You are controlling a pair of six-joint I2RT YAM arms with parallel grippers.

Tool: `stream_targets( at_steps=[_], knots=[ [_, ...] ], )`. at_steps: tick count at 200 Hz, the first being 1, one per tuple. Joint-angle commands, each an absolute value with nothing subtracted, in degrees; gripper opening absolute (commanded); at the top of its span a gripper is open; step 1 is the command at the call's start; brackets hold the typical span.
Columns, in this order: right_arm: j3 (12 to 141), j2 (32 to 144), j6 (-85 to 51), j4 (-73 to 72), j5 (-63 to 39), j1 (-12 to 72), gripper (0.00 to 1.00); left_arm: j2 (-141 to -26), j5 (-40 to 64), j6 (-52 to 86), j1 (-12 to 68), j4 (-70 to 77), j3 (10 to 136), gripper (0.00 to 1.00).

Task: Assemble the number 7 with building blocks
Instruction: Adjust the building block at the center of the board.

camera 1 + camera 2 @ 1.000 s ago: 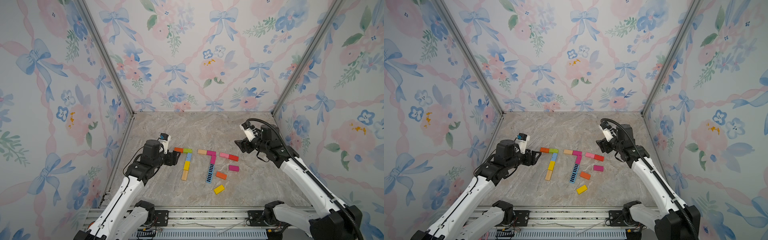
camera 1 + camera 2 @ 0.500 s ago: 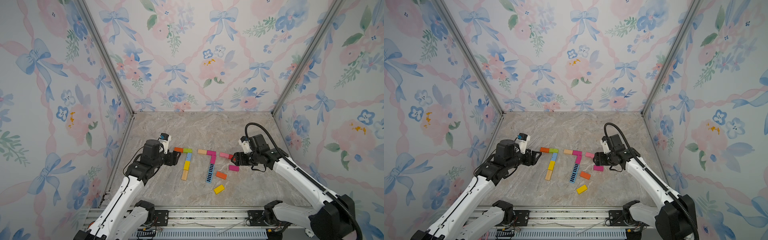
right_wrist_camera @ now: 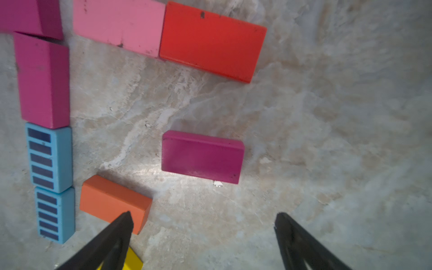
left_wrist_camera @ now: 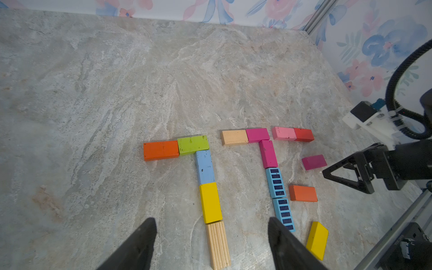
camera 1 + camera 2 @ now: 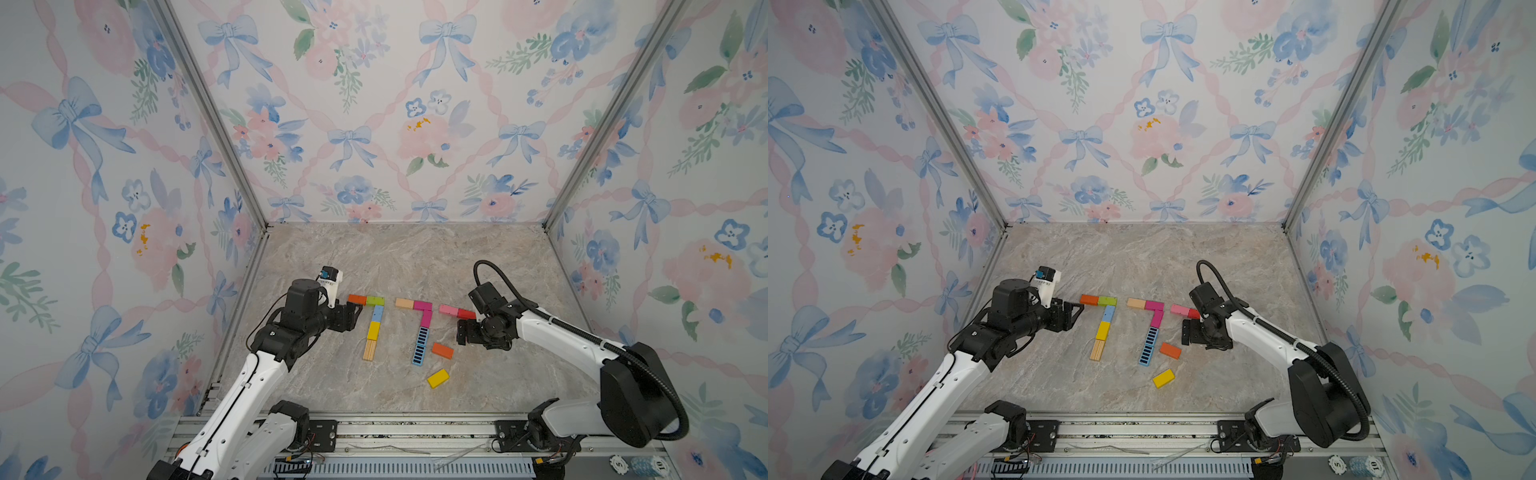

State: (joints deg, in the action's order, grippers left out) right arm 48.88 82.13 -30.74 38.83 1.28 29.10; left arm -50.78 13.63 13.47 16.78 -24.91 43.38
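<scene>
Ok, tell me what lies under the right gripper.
A loose magenta block lies flat on the marble floor just ahead of the open right gripper, untouched. In both top views the gripper itself covers that block.

Bright, even light, soft shadows; the right gripper (image 3: 203,215) looks sharp in the top views.

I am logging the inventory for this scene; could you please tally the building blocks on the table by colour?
Orange: 2
Green: 1
Light blue: 1
Yellow: 2
Lined wood: 1
Tan: 1
Magenta: 3
Striped blue: 2
Pink: 1
Red: 1
Total: 15
</scene>
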Motion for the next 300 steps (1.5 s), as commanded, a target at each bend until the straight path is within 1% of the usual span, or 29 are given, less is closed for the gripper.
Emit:
stream_targets(
  at_steps=[1,24,55,69,120,135,159,209,237,255,281,300],
  knots=[
    [52.1,85.2,-31.7,39.3,6.1,30.4,0.97,-49.9,14.9,12.5,16.2,-24.3,42.6,0.78],
    [53.6,88.5,-32.2,38.2,6.7,30.7,0.97,-49.7,15.1,12.5,16.3,-24.3,42.6,0.78],
    [54.9,91.8,-32.9,37.1,7.4,31.2,1.00,-49.7,15.2,12.4,16.3,-24.3,42.6,0.78],
    [55.3,92.9,-32.9,36.8,7.9,31.3,0.98,-49.7,15.3,12.4,16.3,-24.3,42.6,0.78],
    [54.8,96.3,-32.8,34.7,6.6,30.4,0.80,-49.6,15.4,12.3,16.3,-24.3,42.6,0.78],
    [54.4,96.7,-32.7,34.4,6.2,30.1,0.78,-49.5,15.4,12.3,16.3,-24.3,42.6,0.78],
    [53.8,97.0,-32.4,33.6,5.3,29.5,0.67,-49.5,15.4,12.3,16.3,-24.3,42.6,0.78],
    [53.0,95.1,-30.5,35.5,5.8,29.1,0.58,-49.4,15.2,12.4,16.3,-24.3,42.6,0.78],
    [53.1,89.9,-25.6,38.4,6.2,29.3,0.58,-49.4,15.4,12.4,16.3,-24.3,42.6,0.78],
    [55.4,88.4,-17.5,41.7,4.5,29.3,0.59,-49.5,15.6,12.4,16.3,-24.3,42.6,0.78],
    [61.7,92.1,-5.1,49.5,0.9,30.8,0.59,-49.6,15.8,12.4,16.3,-24.1,42.6,0.78],
    [64.8,97.2,1.6,54.5,4.1,34.2,0.61,-49.4,15.8,12.4,16.3,-24.1,42.6,0.78]
  ],
)
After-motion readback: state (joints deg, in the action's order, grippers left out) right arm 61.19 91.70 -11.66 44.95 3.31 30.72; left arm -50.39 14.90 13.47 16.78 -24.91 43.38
